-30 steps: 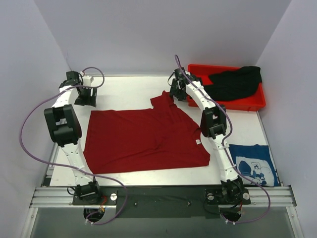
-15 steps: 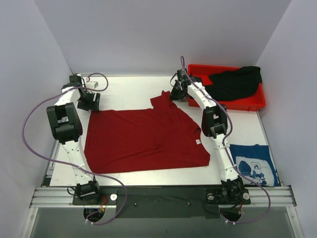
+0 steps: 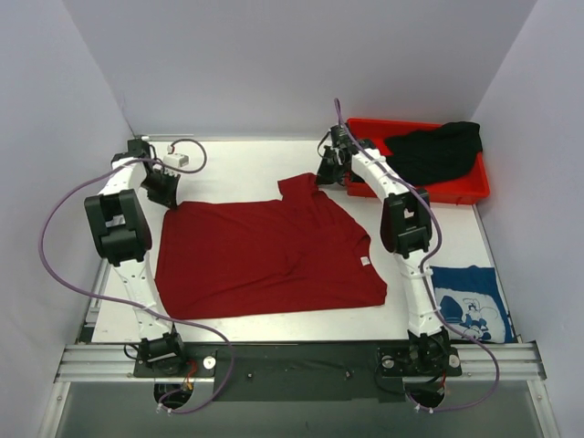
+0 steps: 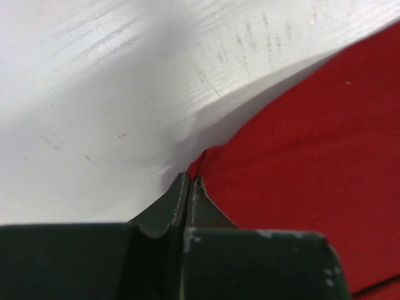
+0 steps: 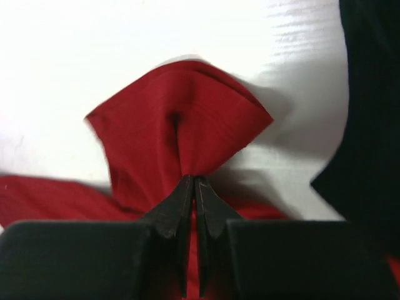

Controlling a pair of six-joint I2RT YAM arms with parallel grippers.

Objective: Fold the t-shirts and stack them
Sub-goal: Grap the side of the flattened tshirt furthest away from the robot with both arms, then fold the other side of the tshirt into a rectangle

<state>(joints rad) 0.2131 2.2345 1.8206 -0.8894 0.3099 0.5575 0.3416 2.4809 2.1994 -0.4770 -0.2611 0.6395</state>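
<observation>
A dark red t-shirt [image 3: 269, 255] lies spread flat on the white table. My left gripper [image 3: 167, 198] is shut on its far left corner; the left wrist view has the gripper [image 4: 189, 178] pinching the red cloth [image 4: 300, 181] at the corner tip. My right gripper [image 3: 321, 177] is shut on the shirt's far sleeve, and the right wrist view has the gripper [image 5: 192, 180] nipping a bunched red fold [image 5: 181, 119]. A black t-shirt [image 3: 436, 151] lies heaped in the tray. At the near right lies a folded blue t-shirt [image 3: 468, 301] with a white print.
A rigid red plastic tray [image 3: 465, 190] stands at the far right, close behind my right gripper. White walls enclose the table on the left, back and right. The black cloth [image 5: 369, 112] shows dark at the right edge of the right wrist view.
My left gripper came down onto the shirt's far left corner and shut on it. My right gripper shut on the far sleeve. The shirt barely shifted.
</observation>
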